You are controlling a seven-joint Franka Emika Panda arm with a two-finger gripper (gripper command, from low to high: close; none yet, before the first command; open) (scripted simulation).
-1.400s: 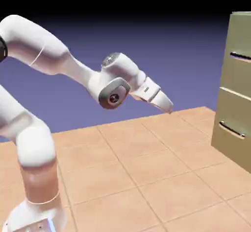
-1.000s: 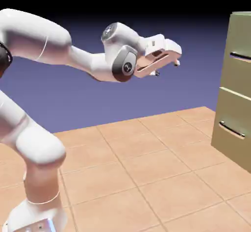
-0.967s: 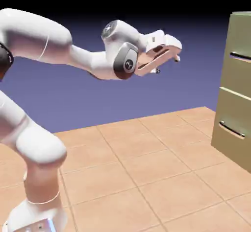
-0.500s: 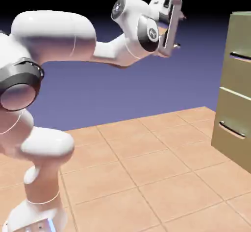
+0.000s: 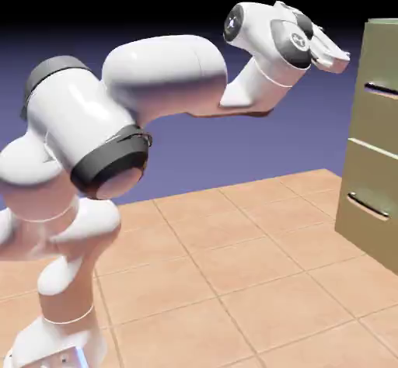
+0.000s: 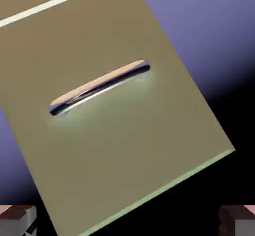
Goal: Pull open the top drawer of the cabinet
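Progress check, approach phase. The tall olive-green boxy cabinet (image 5: 378,137) stands at the right edge of the exterior view, on the tan tiled floor (image 5: 233,281). Its uppermost olive-green flat-fronted drawer (image 5: 379,60) sits flush with the cabinet face; no gap shows, so I judge it fully closed. The slim dark metallic bar handle of that drawer (image 5: 381,89) is untouched. The lower drawer handle (image 5: 367,206) is likewise undisturbed.

The white arm's two-finger pincer (image 5: 336,57) is raised to about the level of the top drawer, pointing right toward the cabinet, near it but clearly apart from it. In the hand view the top drawer front (image 6: 119,125) fills most of the picture, tilted by the wrist's roll, with the bar handle (image 6: 99,87) in the upper middle. The two grey fingertips (image 6: 20,220) sit at the bottom corners, spread wide with nothing between them: pincer released, holding nothing.

Done so far: hand lifted to drawer height and aimed at the drawer front.

Left to do, by my estimate: line the jaws up with the bar, advance until they straddle it, clench, then pull back away from the cabinet. The pull itself is not begun.
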